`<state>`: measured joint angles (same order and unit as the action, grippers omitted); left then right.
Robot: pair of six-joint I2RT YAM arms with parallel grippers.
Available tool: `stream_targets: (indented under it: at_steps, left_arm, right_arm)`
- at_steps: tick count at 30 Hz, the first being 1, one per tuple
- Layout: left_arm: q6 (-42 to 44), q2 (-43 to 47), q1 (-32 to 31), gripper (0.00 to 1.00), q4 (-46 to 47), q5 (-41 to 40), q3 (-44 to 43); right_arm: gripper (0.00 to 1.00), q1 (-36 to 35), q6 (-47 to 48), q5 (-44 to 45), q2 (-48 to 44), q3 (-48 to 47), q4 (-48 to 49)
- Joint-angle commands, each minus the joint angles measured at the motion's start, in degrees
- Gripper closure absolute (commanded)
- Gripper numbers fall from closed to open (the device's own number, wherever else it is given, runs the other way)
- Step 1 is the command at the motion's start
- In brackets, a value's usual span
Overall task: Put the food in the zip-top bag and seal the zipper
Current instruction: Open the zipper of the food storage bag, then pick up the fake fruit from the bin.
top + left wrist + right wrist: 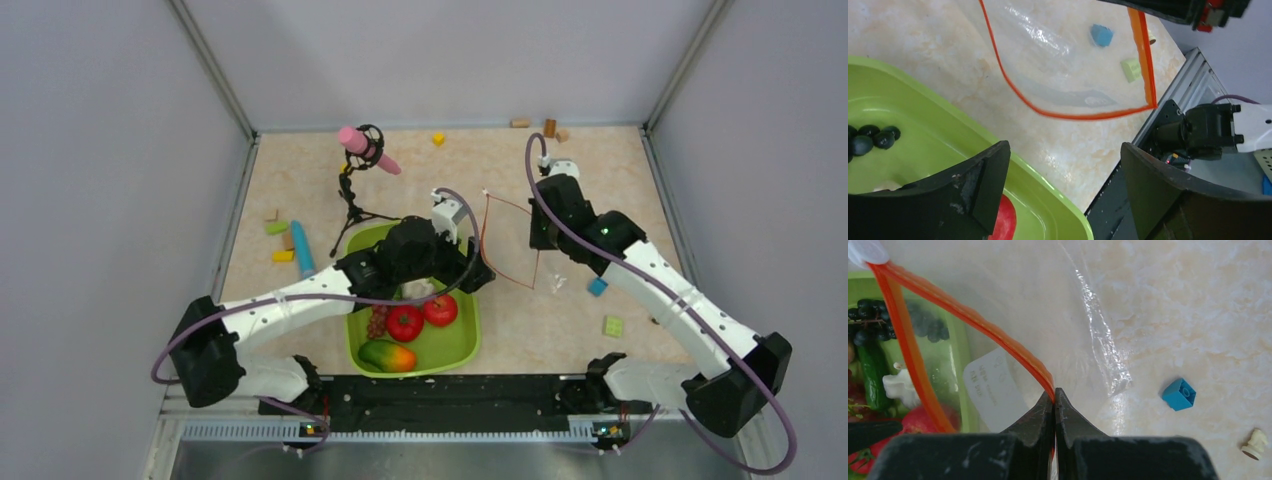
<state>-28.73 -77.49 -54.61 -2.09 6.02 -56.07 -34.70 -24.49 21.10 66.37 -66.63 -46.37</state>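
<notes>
The step in hand looks like picking up food. The left gripper [1063,157] is wide open and holds nothing. From above, with 12 o'clock away from the arms, it hangs over the 2 o'clock corner of the green tray [928,145], where the food lies.

The right gripper [1054,396] is shut tight on the zipper [973,320] and holds up the zip-top bag [510,235]. The two sides of the orange strip spread apart, so the mouth is open. The bag is at 2 o'clock from the tray, just beside it. I see no food in the bag yet.

I think the next move goes like this. The left gripper goes down on one piece, shuts on it, lifts it and carries it toward 2 o'clock to the open mouth. The right gripper's job is to hold the mouth up and open. The round pieces may roll if they are squeezed off centre.

Food in the tray:
- two red round ones [404,323]
- one bunch of dark grapes [377,320]
- one orange-green piece [388,356]
- one white piece [415,290]
- one green cucumber [870,370]

I cannot find the peach. There is one bag and one tray. At 4 o'clock from the bag lies one blue block [597,287], and past it one green block [613,325]
</notes>
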Motion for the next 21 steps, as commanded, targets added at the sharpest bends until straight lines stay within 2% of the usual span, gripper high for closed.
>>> stream_targets:
  at_steps: [1, 6, 10, 17, 20, 21]
  left_arm:
    - [0.6, 9.3, -0.5, 0.12, 2.4, -0.1, 3.5]
    - [0.0, 18.6, -0.5, 0.10, -1.5, -5.1, 11.6]
    - [-0.8, 21.2, -0.5, 0.09, -5.3, -8.2, 15.9]
    - [-3.2, 16.7, -0.6, 0.10, -5.9, -4.6, 17.6]
    - [-3.9, 13.1, -0.9, 0.11, -7.2, -5.4, 16.0]
    - [-4.2, 11.5, -1.0, 0.11, -7.8, -8.1, 15.6]
  right_arm:
    - [1.00, 0.3, -2.8, -0.9, 0.4, 0.1, 0.6]
    - [1.00, 0.4, -3.5, 1.5, -0.5, 1.0, 0.2]
    - [1.00, 0.4, -2.7, -2.6, -1.9, 4.4, 0.2]
    - [1.00, 0.4, -1.9, -3.6, -4.3, 11.1, 4.7]
    - [1.00, 0.3, -1.7, -4.1, -5.6, 11.9, 5.5]
    - [1.00, 0.3, -1.8, -4.5, -6.0, 12.3, 5.6]
